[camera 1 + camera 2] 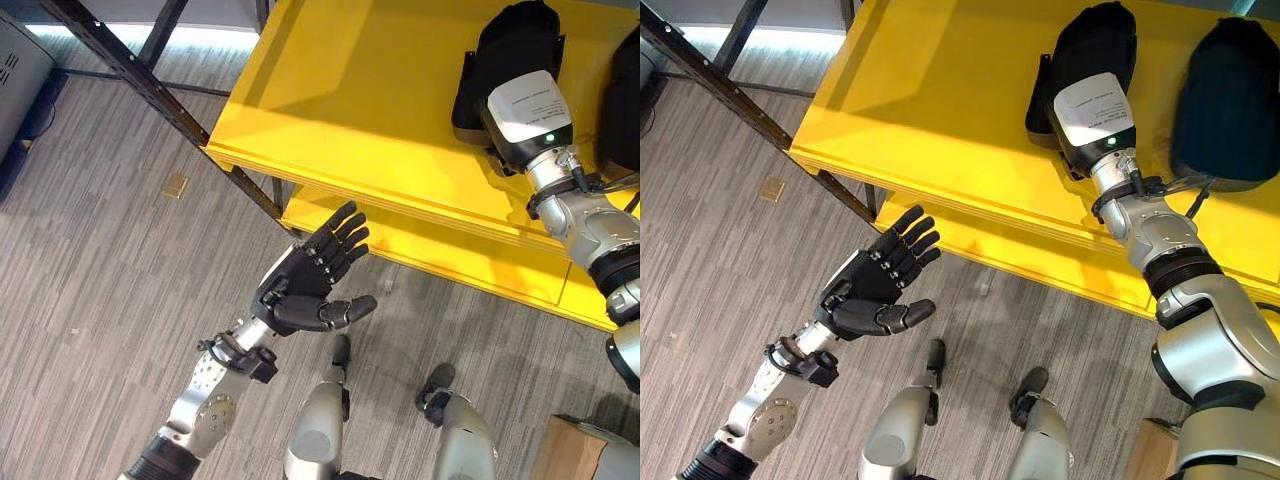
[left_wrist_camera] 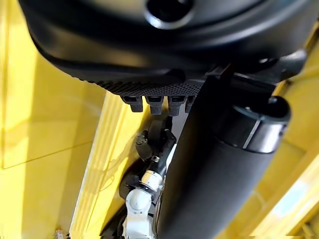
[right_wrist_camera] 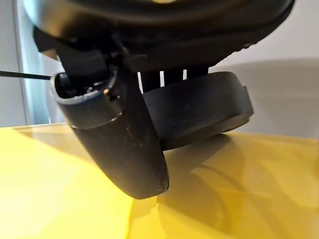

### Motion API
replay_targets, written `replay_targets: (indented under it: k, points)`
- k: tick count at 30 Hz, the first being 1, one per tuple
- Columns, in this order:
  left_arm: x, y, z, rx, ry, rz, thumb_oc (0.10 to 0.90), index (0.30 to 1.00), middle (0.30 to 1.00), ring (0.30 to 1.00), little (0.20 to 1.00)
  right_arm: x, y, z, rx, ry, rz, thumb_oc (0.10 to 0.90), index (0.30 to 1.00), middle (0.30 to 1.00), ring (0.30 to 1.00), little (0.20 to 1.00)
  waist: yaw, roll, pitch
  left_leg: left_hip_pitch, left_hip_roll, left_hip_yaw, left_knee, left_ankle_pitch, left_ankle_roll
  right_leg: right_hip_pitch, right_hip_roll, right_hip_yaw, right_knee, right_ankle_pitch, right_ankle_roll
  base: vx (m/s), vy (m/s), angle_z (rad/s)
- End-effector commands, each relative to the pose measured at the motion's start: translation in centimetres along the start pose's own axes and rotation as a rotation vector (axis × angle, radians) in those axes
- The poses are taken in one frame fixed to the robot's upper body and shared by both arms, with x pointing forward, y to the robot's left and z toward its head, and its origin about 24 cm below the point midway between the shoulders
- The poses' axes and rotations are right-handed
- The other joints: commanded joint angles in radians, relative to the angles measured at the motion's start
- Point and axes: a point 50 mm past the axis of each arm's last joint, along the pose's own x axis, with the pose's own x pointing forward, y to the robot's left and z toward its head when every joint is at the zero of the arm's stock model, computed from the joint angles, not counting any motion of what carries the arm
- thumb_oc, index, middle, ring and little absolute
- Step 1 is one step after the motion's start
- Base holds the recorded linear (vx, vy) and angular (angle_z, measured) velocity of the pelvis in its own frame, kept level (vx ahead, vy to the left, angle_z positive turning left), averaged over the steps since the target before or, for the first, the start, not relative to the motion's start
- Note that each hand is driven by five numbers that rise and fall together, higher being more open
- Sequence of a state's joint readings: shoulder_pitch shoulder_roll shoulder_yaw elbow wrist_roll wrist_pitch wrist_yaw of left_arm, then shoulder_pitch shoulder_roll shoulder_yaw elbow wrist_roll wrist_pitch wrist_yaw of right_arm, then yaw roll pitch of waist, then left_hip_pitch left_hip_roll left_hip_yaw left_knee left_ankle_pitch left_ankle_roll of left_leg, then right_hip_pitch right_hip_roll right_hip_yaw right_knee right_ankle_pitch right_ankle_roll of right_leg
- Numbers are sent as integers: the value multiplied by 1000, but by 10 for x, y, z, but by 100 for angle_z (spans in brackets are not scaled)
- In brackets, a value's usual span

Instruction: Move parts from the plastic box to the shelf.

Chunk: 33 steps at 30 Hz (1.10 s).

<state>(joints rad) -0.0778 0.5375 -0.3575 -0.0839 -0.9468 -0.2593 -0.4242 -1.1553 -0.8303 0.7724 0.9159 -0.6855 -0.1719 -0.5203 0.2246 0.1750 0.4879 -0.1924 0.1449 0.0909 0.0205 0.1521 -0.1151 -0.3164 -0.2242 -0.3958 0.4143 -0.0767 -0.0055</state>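
Right wrist view shows the right hand (image 3: pixel 149 124) curled around a black part (image 3: pixel 199 112) just above the yellow shelf (image 3: pixel 60 199). Let go early and it could tip. The left hand (image 1: pixel 305 275) is spread, holding nothing.

shelf (image 1: pixel 330 90): painted yellow board, smooth with a soft sheen, so you catch pale reflections across its top and layered front edge. its frame (image 1: pixel 150 85) looks like dark metal, scuffed and matt. part (image 3: pixel 199 112) under the right hand (image 1: pixel 1080 60): black, matt, looks like moulded plastic, rim smooth. second part (image 1: pixel 1230 95) beside it: black, duller, could be fabric, you can't tell. left hand (image 1: pixel 305 280): dark matt plastic, ribbed palm. floor (image 1: pixel 90 300): grey streaked carpet, rough weave.
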Motion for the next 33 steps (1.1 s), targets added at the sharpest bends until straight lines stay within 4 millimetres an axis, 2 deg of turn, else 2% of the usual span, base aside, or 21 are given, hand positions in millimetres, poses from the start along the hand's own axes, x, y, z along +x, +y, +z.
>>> replay_targets:
  k: [1,9,10,15,33]
  points:
    - [12,-22,29,36,-159,-130,900,1000,1000,1000,1000,37,-69,0,10,-8,-275,400,300,300,300,300,5,-24,-12,-24,-20,-2,24,-23,10,69,23,-6,43,-91,55,24,41,2]
    - [15,-22,31,43,-152,-139,900,1000,1000,1000,1000,41,-72,7,21,-19,-294,400,300,300,300,300,21,-33,-1,-19,-34,6,27,-37,26,90,11,-23,11,-68,70,27,28,1]
    - [14,-22,30,44,-149,-137,900,1000,1000,1000,1000,41,-72,8,23,-22,-293,400,300,300,300,300,21,-39,-1,-7,-40,3,26,-53,20,99,7,-13,15,-87,81,106,35,5]
    - [15,-22,32,51,-150,-134,900,1000,1000,1000,1000,43,-75,10,22,-27,-307,400,300,300,300,300,29,-44,7,-7,-50,7,34,-62,29,109,0,-19,10,-81,89,47,15,4]
    - [15,-21,32,59,-135,-145,900,1000,1000,1000,1000,41,-68,5,3,9,-277,400,300,300,300,300,52,-47,32,-35,-65,-8,85,-84,46,110,-9,-29,40,-89,92,17,-11,1]
